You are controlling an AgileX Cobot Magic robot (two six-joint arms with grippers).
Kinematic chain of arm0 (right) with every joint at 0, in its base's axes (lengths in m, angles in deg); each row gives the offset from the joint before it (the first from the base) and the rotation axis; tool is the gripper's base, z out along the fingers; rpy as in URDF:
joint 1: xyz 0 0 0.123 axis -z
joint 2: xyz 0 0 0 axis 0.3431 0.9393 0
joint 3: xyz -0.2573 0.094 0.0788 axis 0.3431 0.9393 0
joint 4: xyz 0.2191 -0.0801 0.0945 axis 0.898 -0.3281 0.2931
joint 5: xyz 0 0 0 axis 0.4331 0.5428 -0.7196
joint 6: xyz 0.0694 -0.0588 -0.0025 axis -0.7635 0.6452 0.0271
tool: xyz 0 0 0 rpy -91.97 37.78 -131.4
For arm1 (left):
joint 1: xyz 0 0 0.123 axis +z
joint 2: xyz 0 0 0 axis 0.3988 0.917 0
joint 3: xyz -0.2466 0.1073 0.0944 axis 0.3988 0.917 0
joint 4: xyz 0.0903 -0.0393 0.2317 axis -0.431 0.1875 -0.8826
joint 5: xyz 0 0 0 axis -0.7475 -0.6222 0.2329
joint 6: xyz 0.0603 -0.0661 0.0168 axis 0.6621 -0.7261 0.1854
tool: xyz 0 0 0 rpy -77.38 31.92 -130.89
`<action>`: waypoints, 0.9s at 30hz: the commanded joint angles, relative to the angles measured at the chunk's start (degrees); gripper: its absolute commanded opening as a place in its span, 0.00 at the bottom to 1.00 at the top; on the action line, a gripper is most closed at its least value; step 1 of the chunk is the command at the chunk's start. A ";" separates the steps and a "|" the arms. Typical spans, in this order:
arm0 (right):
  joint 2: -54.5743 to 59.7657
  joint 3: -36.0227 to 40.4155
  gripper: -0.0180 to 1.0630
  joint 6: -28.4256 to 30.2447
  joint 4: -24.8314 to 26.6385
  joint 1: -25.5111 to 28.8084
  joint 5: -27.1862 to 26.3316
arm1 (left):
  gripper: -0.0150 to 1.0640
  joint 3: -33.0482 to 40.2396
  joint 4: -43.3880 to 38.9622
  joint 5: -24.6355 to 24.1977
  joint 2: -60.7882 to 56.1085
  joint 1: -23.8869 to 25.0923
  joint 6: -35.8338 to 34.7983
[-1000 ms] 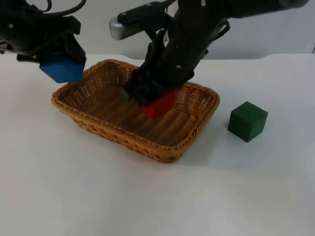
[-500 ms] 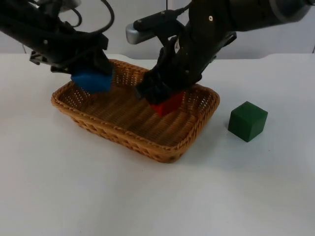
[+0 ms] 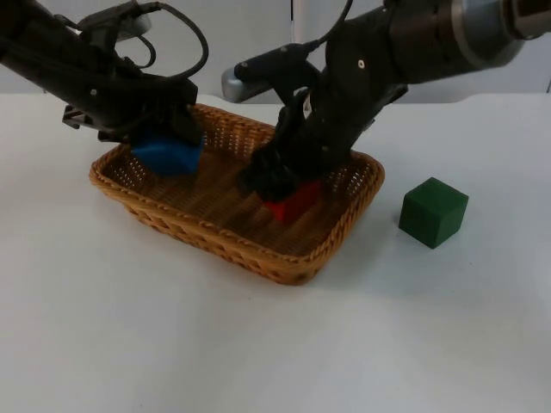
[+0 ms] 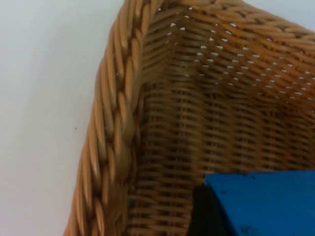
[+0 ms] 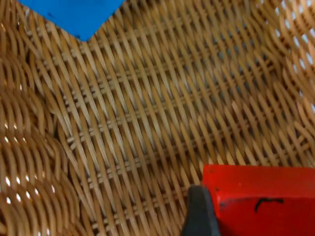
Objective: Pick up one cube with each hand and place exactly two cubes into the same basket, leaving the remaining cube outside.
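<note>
1. Lying nearest on the white bench point(image 3: 258, 344): bare surface in front of the wicker basket point(image 3: 215, 243), whose long front rim runs slantwise.
2. Standing to the right of the basket, apart from it and outside it: the green cube point(image 3: 433, 212), upright on the bench.
3. Reaching down into the basket's right half: the right end effector point(image 3: 280, 185), closed on the red cube point(image 3: 293, 200); held low over the woven floor, contact with the floor not clear. In the right wrist view, red cube point(image 5: 263, 204) clamped beside a black fingertip point(image 5: 197, 214), with a corner of the blue cube point(image 5: 74, 14) over the weave.
4. Hanging over the basket's far left corner: the left end effector point(image 3: 164, 142), gripping the blue cube point(image 3: 168, 153) just inside the rim, above the floor. In the left wrist view, blue cube point(image 4: 266, 204) against a dark fingertip point(image 4: 204, 216), inside the corner of the braided rim point(image 4: 115, 128).
5. Ending the bench behind both arms: the grey partition wall point(image 3: 250, 34).
</note>
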 commanded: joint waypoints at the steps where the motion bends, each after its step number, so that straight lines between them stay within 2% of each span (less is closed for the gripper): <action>1: 0.02 -0.38 0.02 0.21 0.08 0.11 -0.71 | 0.01 -0.43 1.18 0.40 -0.19 -0.28 0.24; 4: 0.11 -0.38 0.02 0.21 0.08 0.11 -0.44 | 0.01 -0.43 1.04 0.40 -0.19 -0.28 0.22; 7: 0.11 -0.38 0.10 0.21 0.08 0.11 -0.35 | 0.02 -0.43 0.93 -0.08 -0.19 -0.28 0.22; 9: 0.11 -0.38 0.18 0.21 0.08 0.11 -0.16 | 0.07 -0.43 0.93 -0.71 -0.19 -0.28 0.22; 10: 0.11 -0.38 0.18 0.21 0.08 0.11 -0.16 | 0.07 -0.43 0.93 -0.71 -0.19 -0.28 0.22; 14: 0.11 -0.38 0.32 0.21 0.08 0.11 0.13 | 0.28 -0.43 0.58 -1.19 -0.19 -0.28 0.22; 15: 0.11 -0.38 0.32 0.21 0.08 0.11 0.13 | 0.28 -0.43 0.58 -1.19 -0.19 -0.28 0.22; 19: 0.11 -0.38 0.42 0.21 0.08 0.11 0.38 | 0.49 -0.43 0.58 -1.48 -0.19 -0.28 0.22; 20: 0.11 -0.38 0.42 0.21 0.08 0.11 0.38 | 0.49 -0.43 0.58 -1.48 -0.19 -0.28 0.22; 25: -0.60 -0.38 0.50 0.21 -0.17 0.11 1.13 | 0.65 -0.43 0.58 -2.14 -0.19 -0.28 -0.10; 27: -0.86 -0.38 0.51 0.21 -0.17 0.11 1.13 | 0.66 -0.43 0.84 -2.27 -0.30 -0.28 -0.32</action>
